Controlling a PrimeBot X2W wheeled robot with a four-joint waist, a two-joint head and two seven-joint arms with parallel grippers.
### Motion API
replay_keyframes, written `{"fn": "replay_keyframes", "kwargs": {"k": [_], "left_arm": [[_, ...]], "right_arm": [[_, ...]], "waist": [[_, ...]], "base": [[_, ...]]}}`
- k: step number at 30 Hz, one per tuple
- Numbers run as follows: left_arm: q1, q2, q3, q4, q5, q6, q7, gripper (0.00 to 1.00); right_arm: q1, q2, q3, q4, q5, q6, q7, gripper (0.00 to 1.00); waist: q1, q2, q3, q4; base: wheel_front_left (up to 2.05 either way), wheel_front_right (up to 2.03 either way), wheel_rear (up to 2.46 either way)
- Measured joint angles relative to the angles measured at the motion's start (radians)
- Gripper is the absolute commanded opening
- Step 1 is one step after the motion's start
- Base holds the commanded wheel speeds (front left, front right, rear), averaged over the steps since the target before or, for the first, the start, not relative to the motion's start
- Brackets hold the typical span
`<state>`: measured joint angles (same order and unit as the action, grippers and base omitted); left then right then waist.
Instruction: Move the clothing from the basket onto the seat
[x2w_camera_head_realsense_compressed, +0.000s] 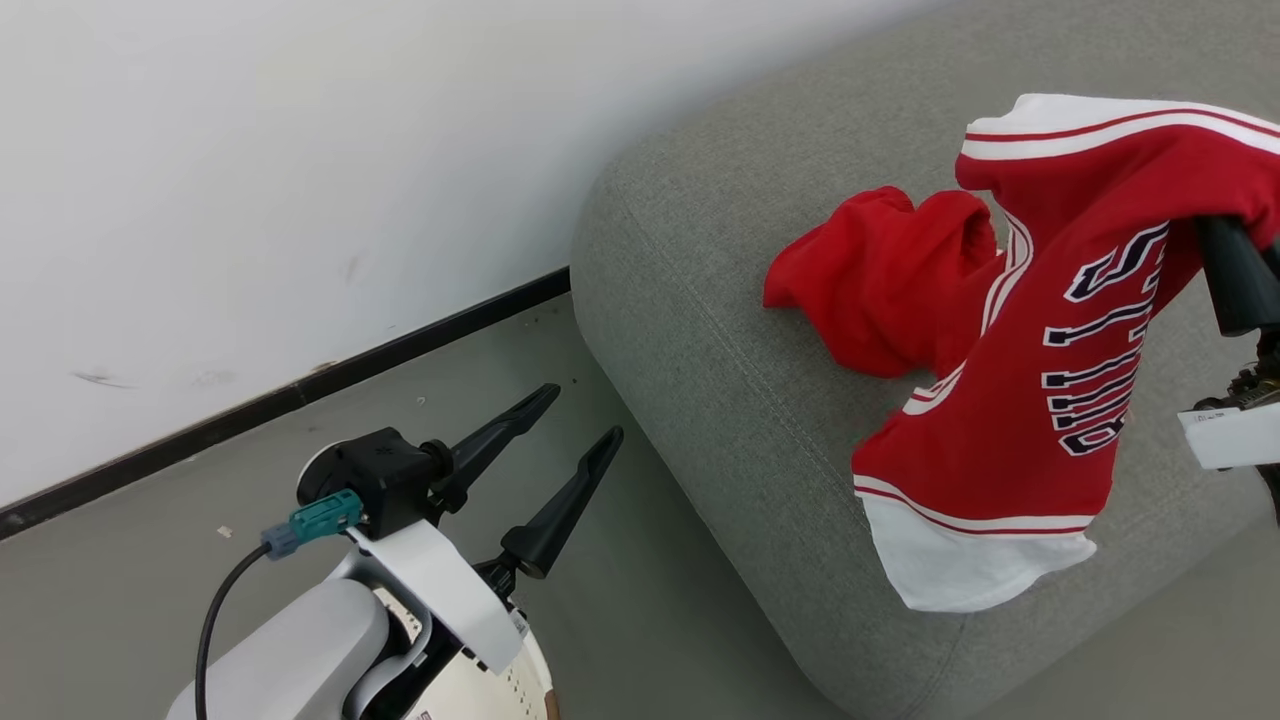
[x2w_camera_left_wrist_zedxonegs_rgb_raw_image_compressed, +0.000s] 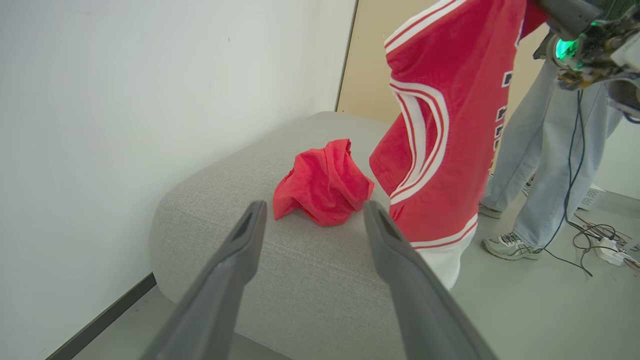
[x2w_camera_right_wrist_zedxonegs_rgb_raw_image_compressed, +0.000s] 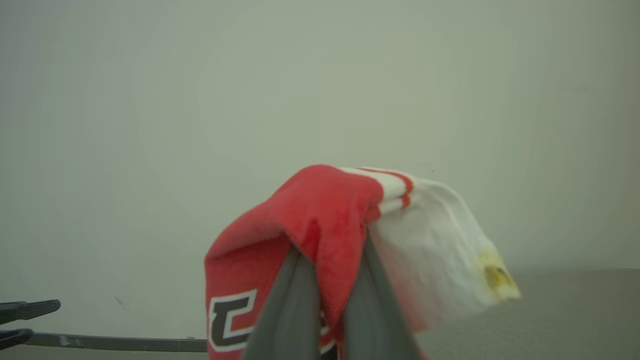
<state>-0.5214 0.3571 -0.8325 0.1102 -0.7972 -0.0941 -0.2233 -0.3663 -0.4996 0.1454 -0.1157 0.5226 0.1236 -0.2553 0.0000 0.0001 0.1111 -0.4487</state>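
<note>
A plain red garment (x2w_camera_head_realsense_compressed: 880, 280) lies crumpled on the grey seat (x2w_camera_head_realsense_compressed: 720, 330); the left wrist view shows this garment (x2w_camera_left_wrist_zedxonegs_rgb_raw_image_compressed: 322, 185) on the seat (x2w_camera_left_wrist_zedxonegs_rgb_raw_image_compressed: 300, 260) too. A red jersey (x2w_camera_head_realsense_compressed: 1040, 350) with white trim and dark lettering hangs above the seat, its hem brushing the cushion. My right gripper (x2w_camera_right_wrist_zedxonegs_rgb_raw_image_compressed: 332, 250) is shut on the jersey (x2w_camera_right_wrist_zedxonegs_rgb_raw_image_compressed: 320, 215), with the cloth draped over its fingers (x2w_camera_head_realsense_compressed: 1235, 275). My left gripper (x2w_camera_head_realsense_compressed: 580, 415) stands open and empty over the floor, left of the seat. Its fingers (x2w_camera_left_wrist_zedxonegs_rgb_raw_image_compressed: 235, 260) point at the seat. The basket is partly in view under my left arm.
A white wall with a dark baseboard (x2w_camera_head_realsense_compressed: 280, 400) runs behind the grey floor (x2w_camera_head_realsense_compressed: 200, 560). In the left wrist view a person's legs in jeans and sneakers (x2w_camera_left_wrist_zedxonegs_rgb_raw_image_compressed: 540, 165) stand beyond the seat, with cables (x2w_camera_left_wrist_zedxonegs_rgb_raw_image_compressed: 595, 240) on the floor nearby.
</note>
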Motion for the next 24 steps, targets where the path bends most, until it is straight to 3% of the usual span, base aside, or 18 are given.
{"fn": "replay_keyframes", "kwargs": {"k": [16, 24], "left_arm": [[0.022, 0.035, 0.016, -0.044, 0.017, 0.022, -0.004, 1.0], [0.022, 0.04, 0.013, -0.065, 0.021, 0.029, -0.004, 1.0]], "right_arm": [[-0.005, 0.005, -0.019, -0.008, -0.013, 0.0, 0.0, 0.0], [-0.094, -0.08, -0.048, 0.081, -0.012, 0.0, 0.0, 0.0]], "waist": [[0.0, 0.0, 0.028, -0.058], [0.0, 0.0, 0.043, -0.055]], "base": [[0.0, 0.0, 0.0], [0.0, 0.0, 0.0]]}}
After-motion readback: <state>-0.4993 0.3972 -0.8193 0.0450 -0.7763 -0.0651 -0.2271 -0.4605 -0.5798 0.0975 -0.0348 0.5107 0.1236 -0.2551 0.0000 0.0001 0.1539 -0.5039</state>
